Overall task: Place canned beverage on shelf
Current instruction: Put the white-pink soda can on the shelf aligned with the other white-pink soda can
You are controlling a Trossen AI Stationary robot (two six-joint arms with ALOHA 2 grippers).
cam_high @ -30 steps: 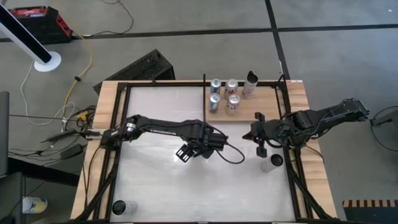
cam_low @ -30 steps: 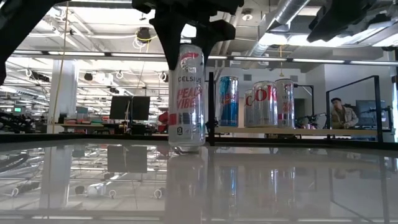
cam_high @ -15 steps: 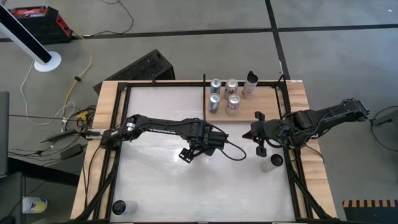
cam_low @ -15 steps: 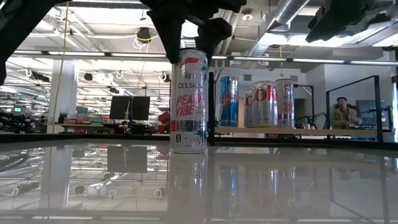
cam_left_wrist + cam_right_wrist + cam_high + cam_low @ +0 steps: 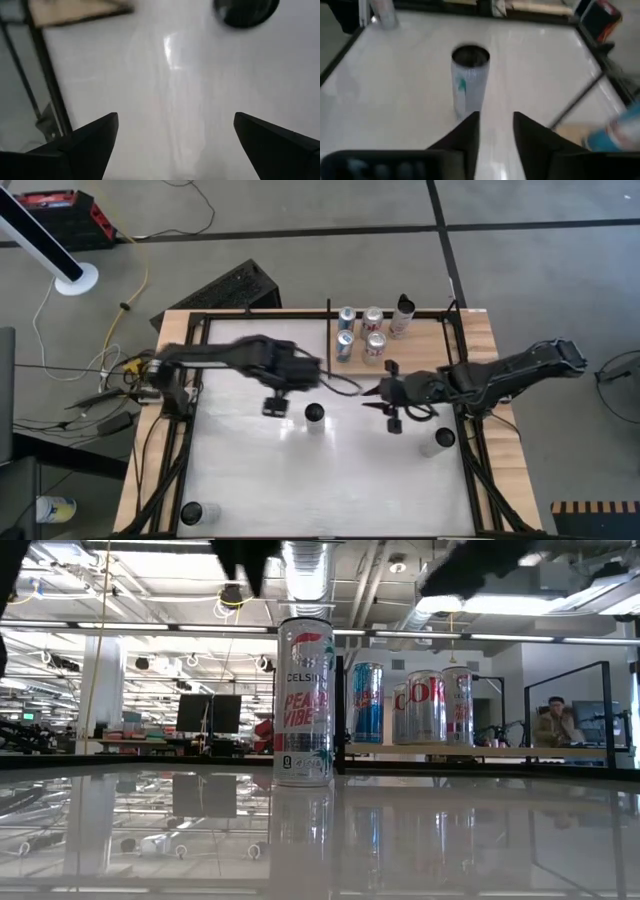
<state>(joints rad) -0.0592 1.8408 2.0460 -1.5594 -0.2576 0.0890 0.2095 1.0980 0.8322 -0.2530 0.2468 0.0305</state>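
A tall white Celsius can (image 5: 305, 705) stands upright on its base on the white table (image 5: 250, 470), free of both grippers; from above it shows as a dark round top (image 5: 315, 413). My left gripper (image 5: 275, 406) hangs open above the table, left of the can, whose top (image 5: 245, 10) sits beyond its wide-spread fingers (image 5: 95, 137). My right gripper (image 5: 372, 398) is right of the can, pointing at it (image 5: 470, 80), fingers a little apart (image 5: 496, 116) with nothing between. The tan shelf (image 5: 430, 355) at the far right carries several cans (image 5: 372, 330).
Black rails (image 5: 330, 330) edge the shelf and table. Another Celsius can stands at the shelf's far side. One more can (image 5: 437, 442) stands near the right rail, another (image 5: 192, 513) at the near left corner. Bare table lies around the Celsius can.
My left gripper has let go of the Celsius can, risen and drawn away toward the table's left edge. The can stays upright on the table where it was set. My right gripper has reached toward the table's left, closer to the can.
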